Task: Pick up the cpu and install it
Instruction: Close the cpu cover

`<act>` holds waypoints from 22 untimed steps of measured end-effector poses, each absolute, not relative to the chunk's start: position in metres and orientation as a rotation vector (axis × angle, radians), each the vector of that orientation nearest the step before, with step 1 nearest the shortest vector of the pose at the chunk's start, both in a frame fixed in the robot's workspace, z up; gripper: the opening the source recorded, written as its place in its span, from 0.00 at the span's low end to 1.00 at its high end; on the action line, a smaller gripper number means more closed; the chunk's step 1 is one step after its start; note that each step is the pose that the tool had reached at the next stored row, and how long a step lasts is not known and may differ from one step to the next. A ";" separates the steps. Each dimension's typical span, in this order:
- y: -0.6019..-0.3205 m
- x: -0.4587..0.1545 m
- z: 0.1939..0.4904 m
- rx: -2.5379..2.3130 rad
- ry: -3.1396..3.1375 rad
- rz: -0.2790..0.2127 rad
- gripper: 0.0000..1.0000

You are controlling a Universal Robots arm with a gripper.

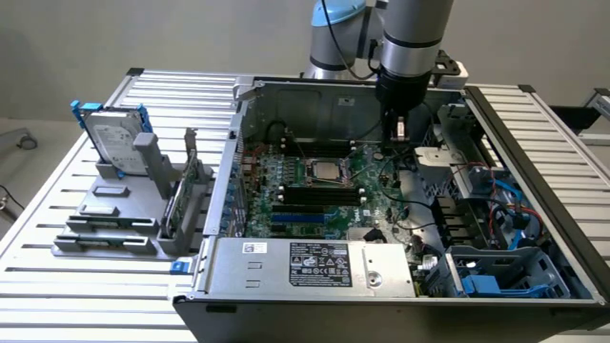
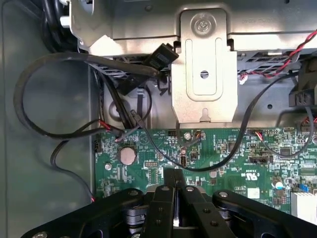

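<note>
Claw (image 2: 174,174) was shut, empty, over the motherboard (image 2: 223,148), apart from the cpu (image 1: 322,171), which looked already seated in place, so install seemingly done.

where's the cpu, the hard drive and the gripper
cpu (image 1: 321,171): exterior view, middle of its silvery top, on the motherboard
hard drive (image 1: 114,145): exterior view, its labelled face
gripper (image 2: 174,174): wrist view, where its shut fingertips meet
</note>
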State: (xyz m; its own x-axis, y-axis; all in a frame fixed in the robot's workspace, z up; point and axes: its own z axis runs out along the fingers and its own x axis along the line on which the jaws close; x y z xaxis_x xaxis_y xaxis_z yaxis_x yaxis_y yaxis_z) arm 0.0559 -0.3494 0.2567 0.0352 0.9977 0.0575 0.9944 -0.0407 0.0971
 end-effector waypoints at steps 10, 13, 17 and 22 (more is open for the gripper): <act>-0.349 0.056 0.252 2.272 2.184 0.137 0.11; -0.349 0.056 0.250 2.276 2.191 0.128 0.11; -0.349 0.056 0.249 2.298 2.210 0.089 0.11; -0.349 0.056 0.249 2.346 2.249 -0.008 0.11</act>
State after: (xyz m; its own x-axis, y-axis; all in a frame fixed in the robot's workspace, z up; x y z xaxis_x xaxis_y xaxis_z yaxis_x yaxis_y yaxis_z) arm 0.0564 -0.3495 0.2490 0.0452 0.9964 0.0717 0.9959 -0.0393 -0.0815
